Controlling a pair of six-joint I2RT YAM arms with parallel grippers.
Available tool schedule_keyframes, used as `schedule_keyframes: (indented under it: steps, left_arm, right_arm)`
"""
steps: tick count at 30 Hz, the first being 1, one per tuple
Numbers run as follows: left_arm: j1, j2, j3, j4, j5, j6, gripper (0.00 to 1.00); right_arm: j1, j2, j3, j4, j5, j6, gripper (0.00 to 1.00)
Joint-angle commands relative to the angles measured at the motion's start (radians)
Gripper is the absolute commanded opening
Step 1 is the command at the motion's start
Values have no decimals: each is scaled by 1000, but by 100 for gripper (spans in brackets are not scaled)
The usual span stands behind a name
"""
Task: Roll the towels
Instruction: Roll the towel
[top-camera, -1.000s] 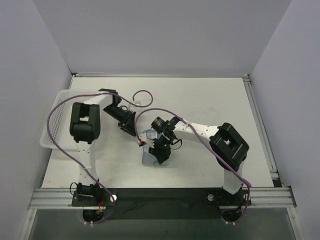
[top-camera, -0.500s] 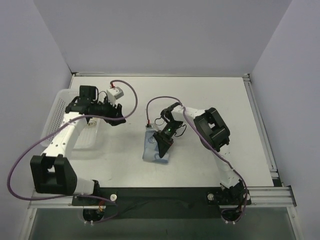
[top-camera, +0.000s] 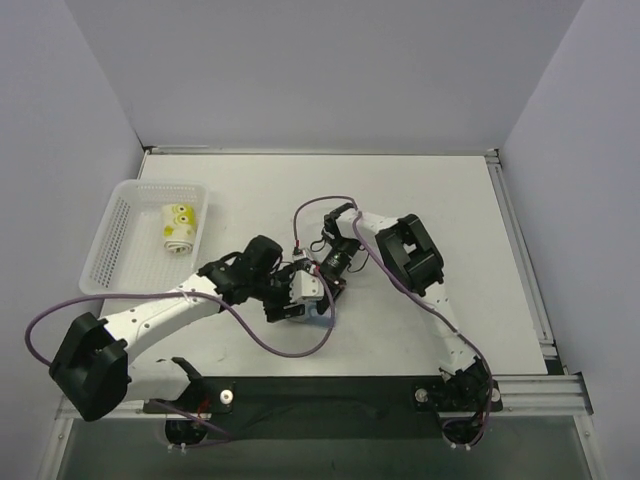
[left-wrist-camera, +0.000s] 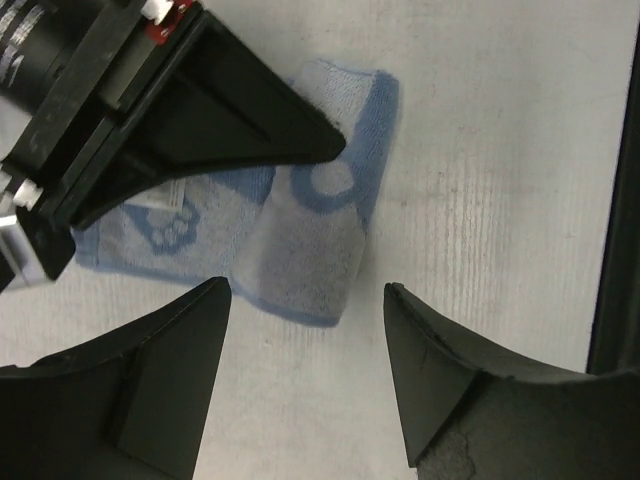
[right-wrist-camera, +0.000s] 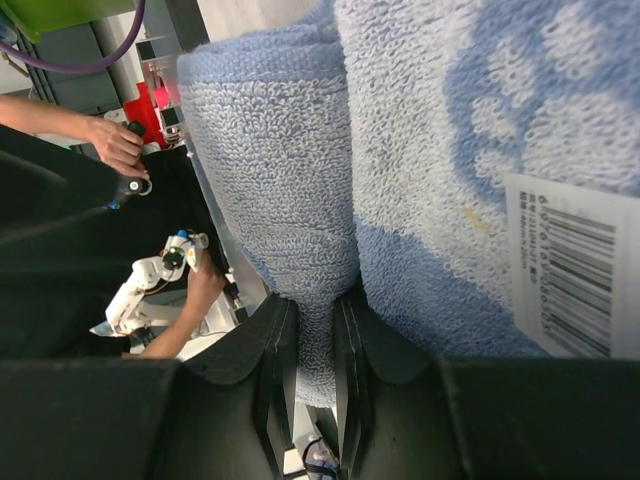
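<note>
**Blue towel (left-wrist-camera: 330, 200) barely rolled at the middle of the counter (top-camera: 420, 200); second arm brought across to it.**
The blue towel lies near the counter's front middle, one end turned up into a thick fold, the rest spread flat with its white label (right-wrist-camera: 570, 270) showing. That fold is pinched between the right fingers (right-wrist-camera: 250, 400), which are nearly closed on it. The left fingers (left-wrist-camera: 160, 370), seen just right of the basket (top-camera: 120, 225) a moment ago, are now held wide apart just above the towel's folded edge, with nothing between them. The cream towel (top-camera: 180, 227) is left rolled in the basket at the far left, well apart. One towel is judged done, and the second roll is hardly begun.
</note>
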Motion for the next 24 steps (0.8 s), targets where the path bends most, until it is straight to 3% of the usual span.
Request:
schedule_keyframes:
  steps: [1, 9, 12, 14, 18, 24]
  left_arm:
    - [-75, 75, 17, 122, -80, 61, 73]
    - [-126, 261, 78, 143, -92, 95, 74]
    - [-135, 319, 97, 110, -106, 83, 65]
    - [-140, 335, 126, 53, -135, 42, 48]
    - [-141, 275, 95, 10, -137, 15, 28]
    - [-146, 305, 98, -90, -128, -43, 15]
  right_arm:
    - [3, 22, 34, -56, 54, -13, 2]
    - [2, 27, 45, -61, 65, -4, 8]
    - [3, 31, 48, -56, 79, 7, 16]
    - [-1, 43, 56, -52, 85, 37, 31]
    - [-30, 59, 65, -33, 68, 117, 54]
    - [-81, 59, 67, 8, 62, 224, 56]
